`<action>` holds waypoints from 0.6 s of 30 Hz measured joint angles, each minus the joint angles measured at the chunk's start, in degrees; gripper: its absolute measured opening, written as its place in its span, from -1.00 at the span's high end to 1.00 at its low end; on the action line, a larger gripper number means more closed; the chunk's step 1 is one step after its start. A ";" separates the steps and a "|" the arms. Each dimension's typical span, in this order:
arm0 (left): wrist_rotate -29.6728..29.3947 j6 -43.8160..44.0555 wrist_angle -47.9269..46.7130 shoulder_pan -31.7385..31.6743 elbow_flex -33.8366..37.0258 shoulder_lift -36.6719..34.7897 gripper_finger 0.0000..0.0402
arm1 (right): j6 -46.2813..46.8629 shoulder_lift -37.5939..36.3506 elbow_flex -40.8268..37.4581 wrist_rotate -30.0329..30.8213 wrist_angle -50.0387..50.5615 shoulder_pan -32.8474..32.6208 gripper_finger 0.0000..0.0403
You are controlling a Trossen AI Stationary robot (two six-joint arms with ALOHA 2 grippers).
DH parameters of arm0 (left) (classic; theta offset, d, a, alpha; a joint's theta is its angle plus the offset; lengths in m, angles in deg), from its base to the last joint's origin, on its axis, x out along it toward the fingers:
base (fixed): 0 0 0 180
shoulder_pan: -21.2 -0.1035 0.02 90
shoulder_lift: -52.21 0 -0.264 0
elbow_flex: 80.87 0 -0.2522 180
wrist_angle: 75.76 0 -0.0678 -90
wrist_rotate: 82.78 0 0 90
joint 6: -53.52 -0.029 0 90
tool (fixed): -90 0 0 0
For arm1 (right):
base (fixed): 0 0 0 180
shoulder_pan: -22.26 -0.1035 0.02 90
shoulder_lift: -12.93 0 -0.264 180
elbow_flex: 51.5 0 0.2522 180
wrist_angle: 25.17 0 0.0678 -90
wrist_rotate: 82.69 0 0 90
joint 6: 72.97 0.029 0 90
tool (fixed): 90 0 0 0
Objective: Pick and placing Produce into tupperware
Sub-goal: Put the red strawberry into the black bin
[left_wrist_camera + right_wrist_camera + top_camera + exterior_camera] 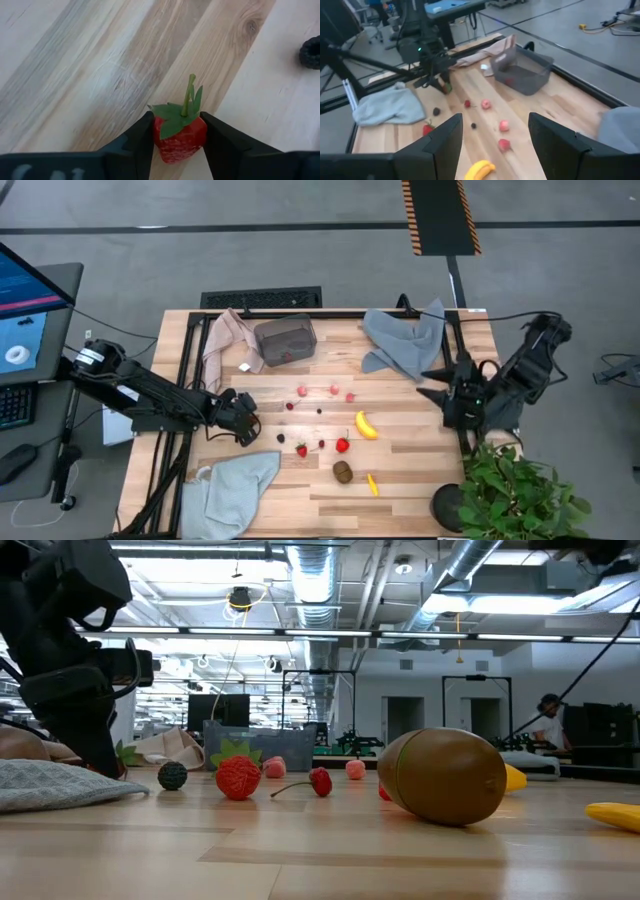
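Left gripper (179,142), the dark two-finger unit on my left arm, stands over the pale wooden slatted table top (400,470) toward its left side, just past the edge of the crumpled grey-blue cloth (235,485) at the near-left corner. Its jaws are partly closed on a small red toy strawberry with a green leaf cap and stem (180,135). In the left wrist view one finger presses each flank of the fruit, and the stem points away from the wrist. A small dark knobbly berry (311,51) lies on the wood nearby, apart from the fingers.

My right gripper (447,393) hangs at the right side of the table beside the second grey-blue cloth (405,340). Its jaws stand wide apart with nothing between them.

Destination: the small rectangular translucent grey plastic tub (285,340) sits at the far side of the table, left of centre, beside the beige-pink cloth (225,340). It is well apart from the left gripper.

Loose produce lies between the two grippers: a yellow toy banana (366,425), a brown oval kiwi (343,471), a second red strawberry (343,444), and several small pinkish berries (334,389).
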 joint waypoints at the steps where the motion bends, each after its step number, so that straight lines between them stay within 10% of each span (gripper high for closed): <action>1: 0.04 -0.44 0.24 -0.24 0.00 0.00 0.32 | -0.40 -0.53 0.00 0.00 0.11 0.58 -0.24; 18: -1.74 -11.58 13.85 -10.06 -0.05 0.11 0.32 | -1.84 -1.70 0.00 -1.98 1.44 6.33 -0.24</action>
